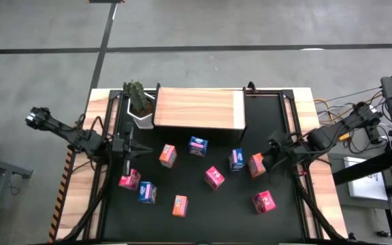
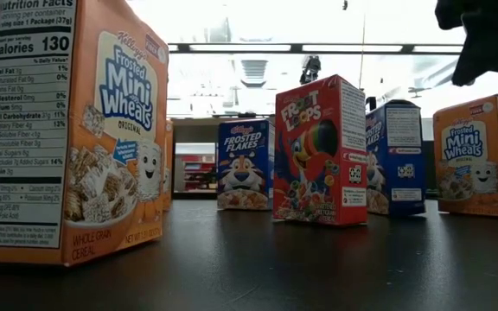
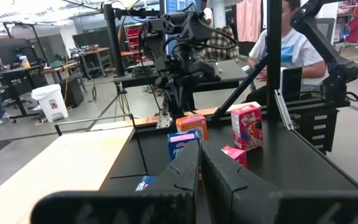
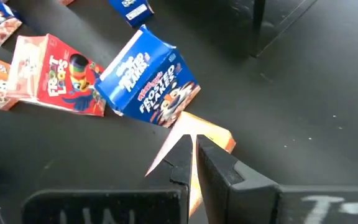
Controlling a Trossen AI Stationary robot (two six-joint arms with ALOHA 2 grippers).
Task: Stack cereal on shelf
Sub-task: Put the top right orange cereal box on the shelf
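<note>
Cereal boxes [image 1: 214,177] stand scattered over the black mat [image 1: 203,218], all nine off the shelf [image 1: 199,109], which sits bare at the far edge of the mat beside a plant [image 1: 139,99]. Orange, blue and pink-red ones mix freely, most well apart from each other. Near the right gripper [image 1: 275,146] a blue box [image 1: 237,159] and an orange box [image 1: 256,165] stand just beside one another, perhaps touching; from that wrist the closed fingertips [image 4: 180,163] hang right over the orange one [image 4: 197,146], with the blue one [image 4: 148,87] next to it. Those jaws are shut and hold nothing. The left gripper [image 1: 126,144] is likewise shut and empty, poised over the mat's left part near a pink-red box [image 1: 129,180].

These look like light, thin cardboard: stiff enough along the edges, but likely to dent if squeezed hard on the broad printed faces, and easy to knock over or slide on the mat. A pinch across the narrow sides, fairly high up, seems the safest hold. For the right arm the jaws would first have to open, and the neighbouring blue box leaves little room for a finger on that side.
</note>
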